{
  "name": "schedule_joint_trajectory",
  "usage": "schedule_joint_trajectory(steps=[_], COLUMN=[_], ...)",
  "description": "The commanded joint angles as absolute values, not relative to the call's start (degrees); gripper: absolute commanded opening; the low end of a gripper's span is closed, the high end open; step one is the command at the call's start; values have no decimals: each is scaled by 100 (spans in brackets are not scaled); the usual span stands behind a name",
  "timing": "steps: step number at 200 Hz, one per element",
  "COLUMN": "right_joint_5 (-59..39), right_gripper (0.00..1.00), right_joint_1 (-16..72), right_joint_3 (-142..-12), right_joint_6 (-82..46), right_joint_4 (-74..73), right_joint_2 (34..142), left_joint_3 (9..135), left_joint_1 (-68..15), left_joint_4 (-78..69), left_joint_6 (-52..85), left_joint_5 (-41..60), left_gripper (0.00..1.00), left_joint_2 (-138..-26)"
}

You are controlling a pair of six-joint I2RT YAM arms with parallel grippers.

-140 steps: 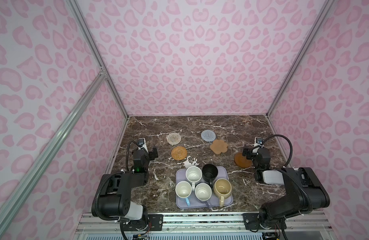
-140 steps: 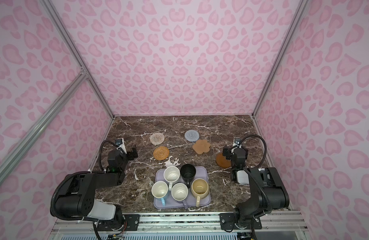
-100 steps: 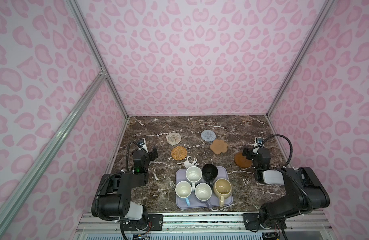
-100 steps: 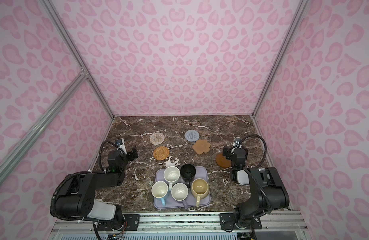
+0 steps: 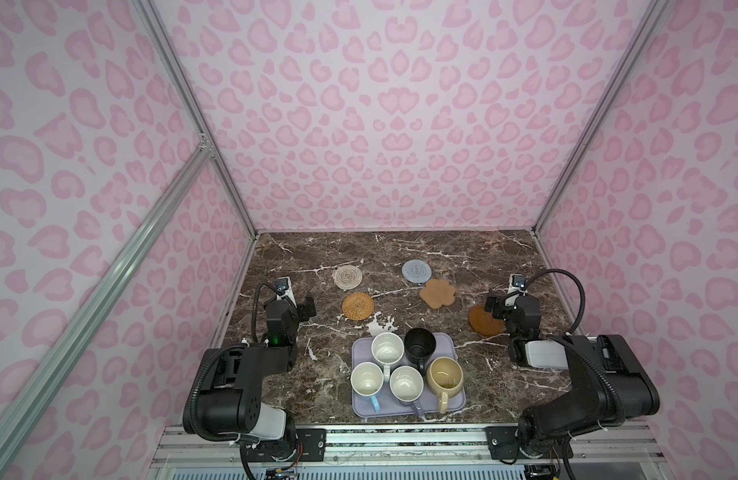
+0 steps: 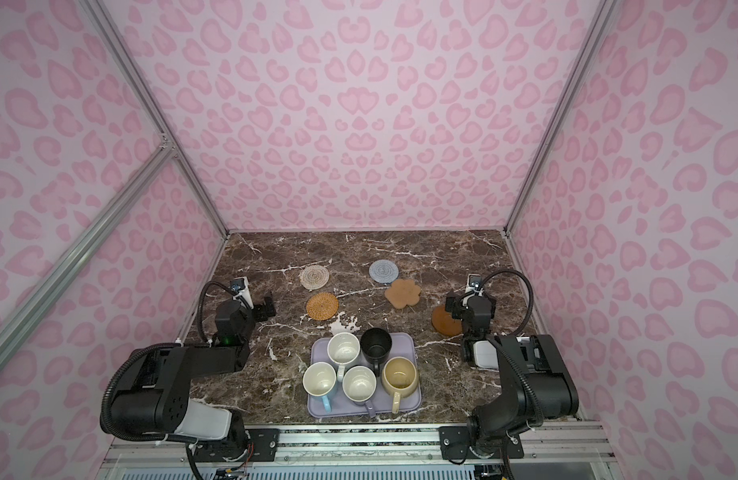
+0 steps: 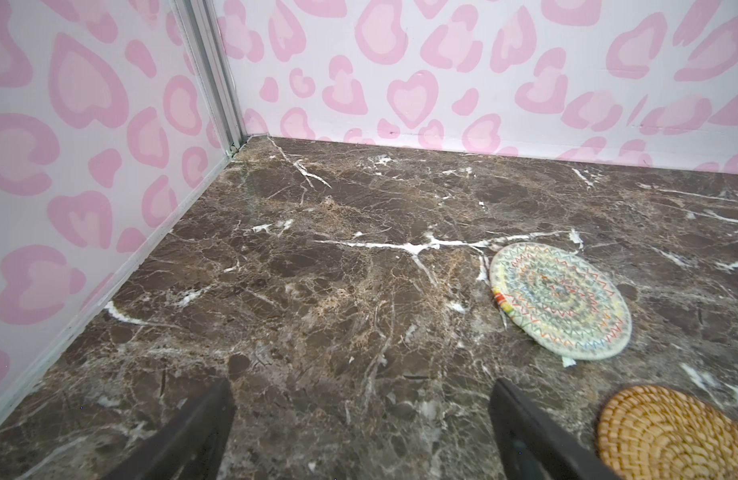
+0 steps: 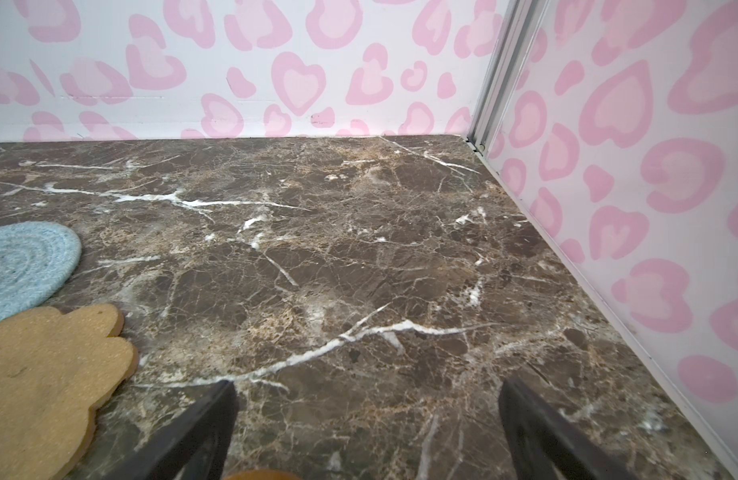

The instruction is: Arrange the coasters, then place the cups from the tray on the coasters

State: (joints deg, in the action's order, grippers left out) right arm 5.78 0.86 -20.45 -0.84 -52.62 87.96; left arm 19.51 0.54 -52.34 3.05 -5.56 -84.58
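Heads up: nothing's really changed from half a second back. Both arms sit in the same spots, and all 5 coasters and 5 cups are where they were, so you're basically parked at the start.

Your left gripper [image 7: 359, 399] is spread wide with nothing in it, over bare marble tabletop [image 5: 400, 249] near the left wall. In both top views the white woven coaster [image 5: 348, 277] and orange rattan coaster [image 5: 357, 306] lie off to its right. Your right gripper [image 8: 367, 399] is wide open and empty too, hanging by the edge of the brown disc coaster [image 5: 483, 322]. The grey-blue coaster [image 5: 416, 271] and tan flower coaster [image 5: 438, 292] sit right against each other, and I can't tell if they overlap.

All 5 cups are on the lavender tray [image 5: 404, 411]: white cup [image 5: 387, 351], black cup [image 5: 419, 345], light blue cup [image 5: 366, 379], lavender-grey cup [image 5: 406, 384], beige-yellow cup [image 5: 444, 375].

What that means: the coasters look scattered, not lined up, so I'd say arranging is the step in hand, with 0 cups placed. I'd split the grey-blue/flower pair first so each has room for a mug.
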Motion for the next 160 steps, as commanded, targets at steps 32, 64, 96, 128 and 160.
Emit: schedule_joint_trajectory(steps=[32,64,96,128,160], right_joint_5=[577,579,580,581,634], right_gripper=[100,100,100,100,100], right_joint_1=[89,88,88,88,81], right_joint_3=[-2026,-2022,-2030,-2013,-1962], right_joint_6=[-97,-97,-106,-122,-165], right_joint_4=[-5396,-5394,-5377,-5391,-5259], right_joint_2=[8804,8804,8815,8797,8453], left_joint_3=[1942,1945,1951,1914,1784], left_joint_1=[53,56,53,56,54], left_joint_4=[-5436,-5435,-5436,-5478,-5430], left_joint_6=[281,277,281,281,363], left_joint_5=[-529,-536,-528,-527,-712], left_gripper=[97,97,97,97,97], left_joint_2=[-8417,-8412,-8413,-8399,-8042])
